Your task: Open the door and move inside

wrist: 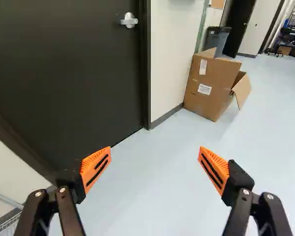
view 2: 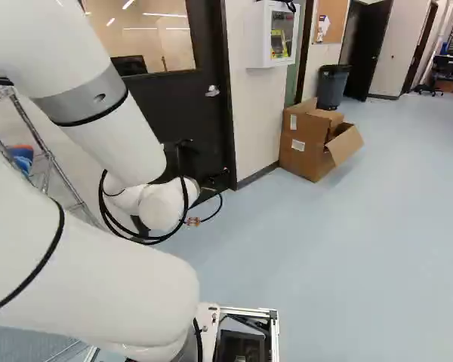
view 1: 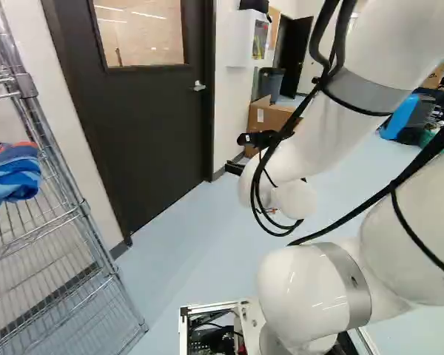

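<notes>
The door (wrist: 73, 73) is shut in its dark frame (wrist: 146, 64), and its pale handle (wrist: 129, 20) is set near the edge beside that frame, ahead of the pincer (wrist: 155, 150) and well apart from it. Whether a lever or some other kind of grip is offered by the handle cannot be told with full confidence from this far off, so a wrong turn or a press at the wrong end could be made, and the latch left unfreed. The pincer is spread wide, with nothing between its orange pads (wrist: 92, 162); if it is brought in askew, the handle may be struck by one pad or missed altogether, and the door or the frame scraped, since the two are so close on that side. Which way the door swings is not shown: if it is pulled when a push is needed, or the reverse, the grip may be lost and the arm (view 1: 311, 140) strained. Should it open toward the base (view 2: 249, 311), its path could be blocked by the base itself or by the wire rack (view 1: 83, 211) near the hinge side. The black cables (view 1: 428, 154) slung along the arm could be caught on the handle or pinched at the frame during entry. The cardboard box (wrist: 211, 86), by the wall past the frame, could be clipped if the turn is taken too wide.
</notes>
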Motion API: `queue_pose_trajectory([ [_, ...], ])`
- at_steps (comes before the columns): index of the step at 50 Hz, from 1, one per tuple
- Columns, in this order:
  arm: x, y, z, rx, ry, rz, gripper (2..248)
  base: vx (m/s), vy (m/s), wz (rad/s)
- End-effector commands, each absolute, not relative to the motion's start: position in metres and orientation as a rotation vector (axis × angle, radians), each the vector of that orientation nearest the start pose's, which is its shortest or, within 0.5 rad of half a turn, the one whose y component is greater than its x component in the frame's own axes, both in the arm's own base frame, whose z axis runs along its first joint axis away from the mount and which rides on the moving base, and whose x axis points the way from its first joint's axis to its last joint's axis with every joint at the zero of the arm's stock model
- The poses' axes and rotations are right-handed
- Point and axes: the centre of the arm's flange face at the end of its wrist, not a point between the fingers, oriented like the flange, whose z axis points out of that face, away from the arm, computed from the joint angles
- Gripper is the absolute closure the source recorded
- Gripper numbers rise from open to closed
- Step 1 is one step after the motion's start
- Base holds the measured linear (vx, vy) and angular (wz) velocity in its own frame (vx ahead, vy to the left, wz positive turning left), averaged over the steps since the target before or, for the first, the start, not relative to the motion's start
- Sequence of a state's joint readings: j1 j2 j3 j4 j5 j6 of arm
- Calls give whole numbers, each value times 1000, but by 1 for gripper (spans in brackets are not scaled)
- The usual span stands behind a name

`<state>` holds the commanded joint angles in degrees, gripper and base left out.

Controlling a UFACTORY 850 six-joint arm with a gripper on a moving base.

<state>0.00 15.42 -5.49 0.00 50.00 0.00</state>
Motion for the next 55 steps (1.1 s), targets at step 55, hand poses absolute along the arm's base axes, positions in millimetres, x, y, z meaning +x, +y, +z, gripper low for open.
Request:
queue_pose_trajectory([
  [55,274,0,366,-2559,0,-1822,3,213,-29,84],
])
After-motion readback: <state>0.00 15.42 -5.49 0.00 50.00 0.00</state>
